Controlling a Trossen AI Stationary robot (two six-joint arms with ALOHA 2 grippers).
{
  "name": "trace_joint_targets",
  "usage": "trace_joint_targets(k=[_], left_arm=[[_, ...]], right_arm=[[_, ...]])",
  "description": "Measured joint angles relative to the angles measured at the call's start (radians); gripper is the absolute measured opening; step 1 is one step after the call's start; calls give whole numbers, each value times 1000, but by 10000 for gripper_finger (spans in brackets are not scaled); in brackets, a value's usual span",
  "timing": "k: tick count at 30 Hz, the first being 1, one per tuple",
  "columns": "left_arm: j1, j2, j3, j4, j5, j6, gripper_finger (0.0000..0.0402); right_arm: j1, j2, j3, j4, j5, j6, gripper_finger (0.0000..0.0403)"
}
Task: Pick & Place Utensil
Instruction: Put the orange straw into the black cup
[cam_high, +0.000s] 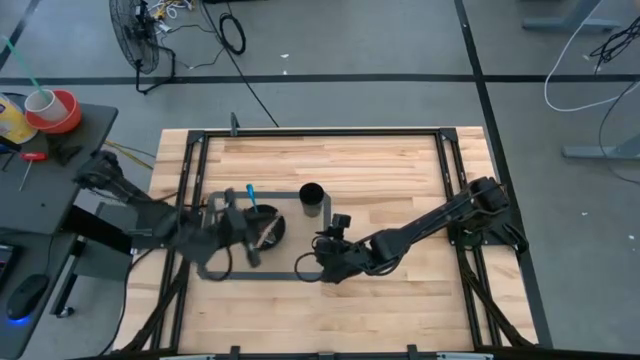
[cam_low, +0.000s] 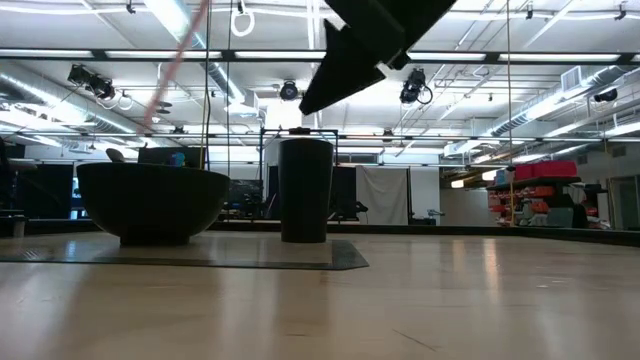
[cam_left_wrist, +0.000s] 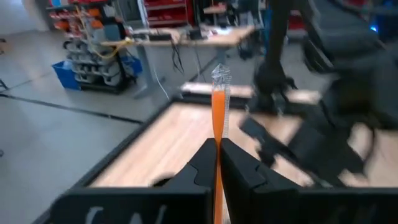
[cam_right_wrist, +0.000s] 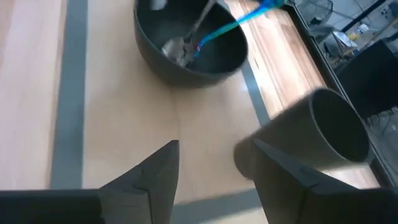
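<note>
A black bowl (cam_high: 268, 228) and a black cup (cam_high: 311, 198) stand on the wooden table; both also show in the low view (bowl (cam_low: 150, 203), cup (cam_low: 305, 190)). A blue-handled utensil (cam_right_wrist: 224, 28) and a metal spoon (cam_right_wrist: 180, 46) lean in the bowl. My left gripper (cam_high: 250, 238) is at the bowl's left side, shut on an orange utensil (cam_left_wrist: 218, 118). In the low view the orange utensil (cam_low: 178, 62) slants up above the bowl. My right gripper (cam_high: 310, 265) is open and empty near the cup, on its near side; its fingers (cam_right_wrist: 158, 177) point toward the bowl. My left gripper pinches the orange utensil's handle (cam_left_wrist: 217, 149) between its two fingers. The handle runs along the fingers and sticks out past their tips, ending in a clear tip (cam_left_wrist: 221, 74). The utensil is lifted clear of the table and tilted.
A dark rectangular outline (cam_high: 250, 275) on the table frames the bowl and cup. Dark metal rails (cam_high: 450, 160) run along the table's sides. A side table with a red bowl (cam_high: 52, 108) stands beyond the left edge.
</note>
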Motion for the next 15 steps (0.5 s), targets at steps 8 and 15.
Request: trace_joint_targets(k=[8, 15], left_arm=[[285, 0, -29, 337, 302, 130, 18], [476, 5, -105, 639, 550, 227, 18]], right_arm=[[55, -7, -18, -51, 0, 86, 196], [101, -6, -166, 87, 10, 177, 196]])
